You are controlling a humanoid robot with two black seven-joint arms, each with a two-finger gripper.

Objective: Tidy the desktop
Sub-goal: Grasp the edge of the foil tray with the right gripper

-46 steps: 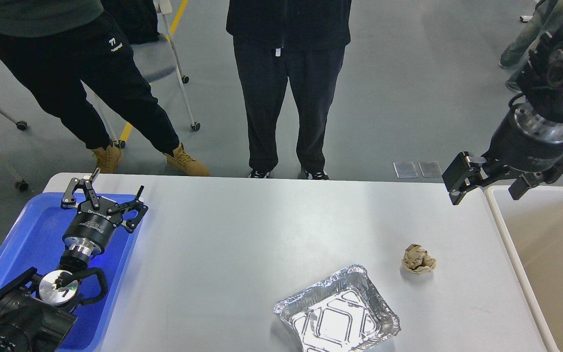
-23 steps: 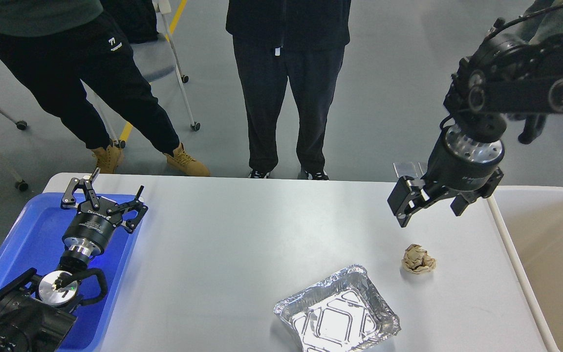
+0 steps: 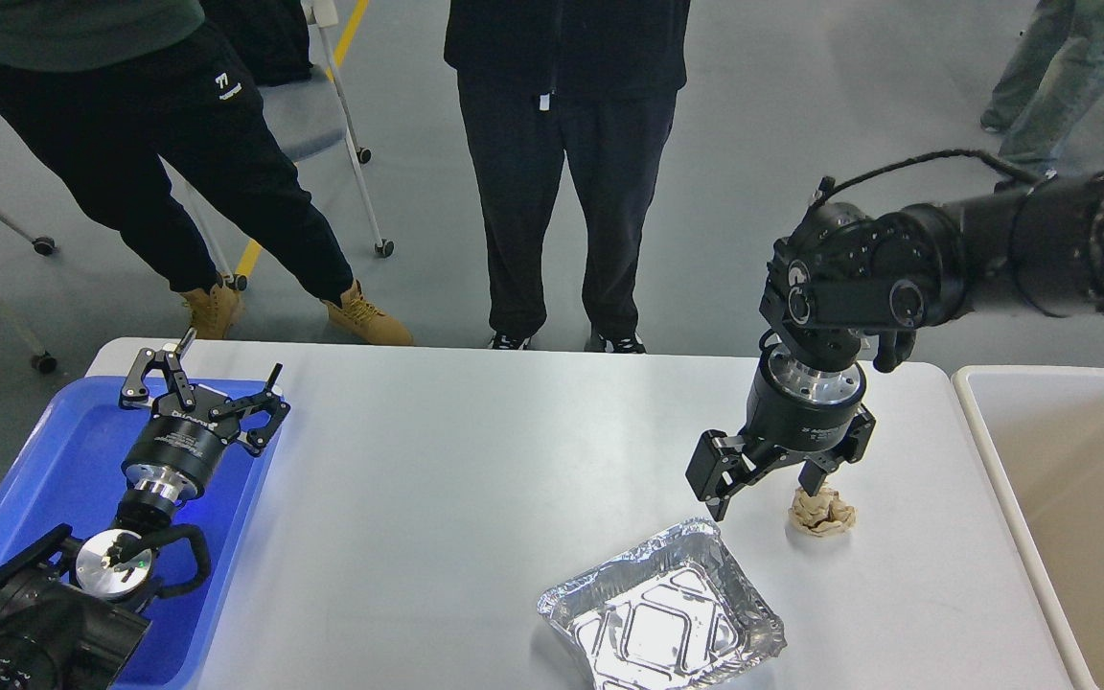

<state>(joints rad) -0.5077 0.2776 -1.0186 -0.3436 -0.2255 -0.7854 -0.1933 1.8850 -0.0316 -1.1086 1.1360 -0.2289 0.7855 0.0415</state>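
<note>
The desktop (image 3: 475, 479) is a large glossy grey-white tabletop. A crumpled brown paper ball (image 3: 822, 513) lies on its right part. An empty foil tray (image 3: 659, 613) sits at the front, left of the ball. My right gripper (image 3: 770, 489) is open and points down well above the desktop, with one finger left of the ball and the other at the ball's top edge in my view. My left gripper (image 3: 202, 383) is open and empty, resting over the far edge of the blue tray (image 3: 34, 479) at the left.
A beige tub with a white rim (image 3: 1069, 498) stands off the desktop's right end. Two people stand at the far edge of the desktop, with wheeled chairs behind them at the left.
My right arm has swung left and down from above the tub's corner to well above the desktop. The left arm, ball and foil tray have not moved.
</note>
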